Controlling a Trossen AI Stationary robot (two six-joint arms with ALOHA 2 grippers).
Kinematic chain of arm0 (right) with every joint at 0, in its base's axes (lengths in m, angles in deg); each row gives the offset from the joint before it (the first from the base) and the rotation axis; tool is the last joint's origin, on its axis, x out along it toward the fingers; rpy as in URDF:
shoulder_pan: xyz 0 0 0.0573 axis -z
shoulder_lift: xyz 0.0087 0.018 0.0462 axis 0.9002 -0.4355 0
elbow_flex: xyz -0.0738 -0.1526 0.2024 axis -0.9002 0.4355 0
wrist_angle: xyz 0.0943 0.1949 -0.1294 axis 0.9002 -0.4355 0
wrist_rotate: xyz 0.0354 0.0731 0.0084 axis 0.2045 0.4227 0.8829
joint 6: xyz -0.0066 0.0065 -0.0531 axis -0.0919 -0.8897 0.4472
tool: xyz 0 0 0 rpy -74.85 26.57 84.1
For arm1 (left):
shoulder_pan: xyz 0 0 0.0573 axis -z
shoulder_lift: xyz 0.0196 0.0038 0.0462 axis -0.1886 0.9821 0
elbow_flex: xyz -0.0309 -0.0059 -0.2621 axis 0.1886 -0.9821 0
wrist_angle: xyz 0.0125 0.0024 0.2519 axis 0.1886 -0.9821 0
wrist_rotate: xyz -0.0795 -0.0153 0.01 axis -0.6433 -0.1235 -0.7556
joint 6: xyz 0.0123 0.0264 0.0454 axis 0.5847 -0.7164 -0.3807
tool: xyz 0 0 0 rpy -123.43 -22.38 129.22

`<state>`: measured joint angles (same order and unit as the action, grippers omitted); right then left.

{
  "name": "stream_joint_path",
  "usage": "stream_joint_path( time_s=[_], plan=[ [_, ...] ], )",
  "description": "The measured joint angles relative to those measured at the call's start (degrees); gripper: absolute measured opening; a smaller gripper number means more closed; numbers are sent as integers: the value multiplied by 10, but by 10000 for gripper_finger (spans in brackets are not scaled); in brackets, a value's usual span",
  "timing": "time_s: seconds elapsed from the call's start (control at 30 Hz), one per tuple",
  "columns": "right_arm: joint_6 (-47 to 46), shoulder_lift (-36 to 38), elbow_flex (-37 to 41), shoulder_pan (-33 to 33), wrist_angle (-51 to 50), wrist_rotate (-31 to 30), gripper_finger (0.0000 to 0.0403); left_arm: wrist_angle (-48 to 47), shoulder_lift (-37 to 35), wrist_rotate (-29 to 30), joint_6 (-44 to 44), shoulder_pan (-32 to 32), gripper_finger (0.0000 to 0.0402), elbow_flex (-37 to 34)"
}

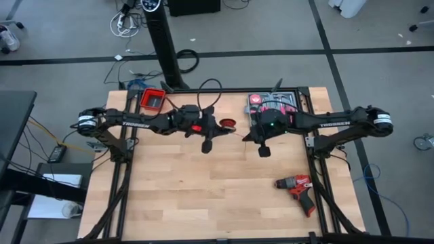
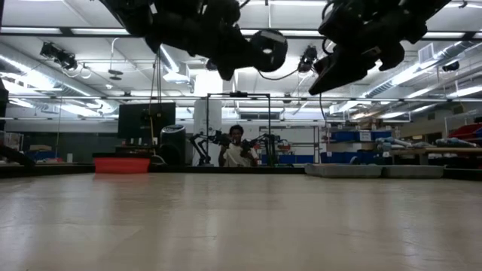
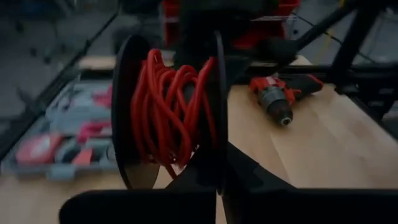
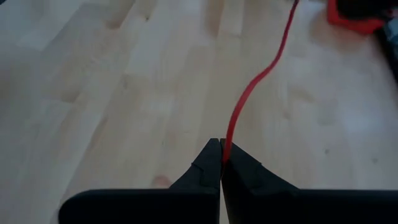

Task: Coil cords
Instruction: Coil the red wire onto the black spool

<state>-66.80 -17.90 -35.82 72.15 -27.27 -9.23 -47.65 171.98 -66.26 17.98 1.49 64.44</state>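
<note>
The cords are one thin red cord, mostly wound on a small black spool (image 3: 168, 112) with two round flanges. In the high view the spool (image 1: 228, 123) hangs above the table's far middle, with my left gripper (image 1: 218, 127) shut on it. A free stretch of the red cord (image 4: 249, 93) runs from the spool to my right gripper (image 1: 263, 149), which is shut on it above the table's middle. In the low view both grippers hang well above the tabletop, and the spool shows as a black disc (image 2: 269, 50). My left gripper pinches the rim of one spool flange (image 3: 217, 163) between its two fingers, coming nearly level from the table's left. The spool is lifted clear of the table, standing on edge with the flanges upright. My right gripper pinches the cord's free stretch (image 4: 229, 140) between its two fingertips, slanting down from the table's right. The cord leaves the tips in a gentle curve, not drawn straight, and stays clear of the tabletop.
A red and black drill (image 1: 298, 188) lies near the table's right front. An open grey tool case (image 1: 271, 103) sits at the far right and a red bin (image 1: 152, 99) at the far left. Bare wood spreads across the near half. A person sits far behind the table (image 2: 237, 147).
</note>
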Motion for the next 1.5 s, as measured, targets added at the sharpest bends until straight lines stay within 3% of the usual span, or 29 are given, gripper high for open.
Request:
stream_joint_path(
  time_s=[0.3, 0.7, 1.17, 1.5],
  plan=[
    [39, 37, 0, 1, 25, -14, 0, -69, 0, -22, 111, -17, 6, 0],
    [107, 62, 0, 8, 141, -29, 0, -117, 0, -99, 133, -22, 6, 0],
    [164, 30, 0, 14, 320, 7, 0, -17, 0, -252, 130, -3, 6, -1],
    [170, -34, 0, -1, 479, 7, 0, 25, 0, -297, 127, 9, 6, -1]
  ],
)
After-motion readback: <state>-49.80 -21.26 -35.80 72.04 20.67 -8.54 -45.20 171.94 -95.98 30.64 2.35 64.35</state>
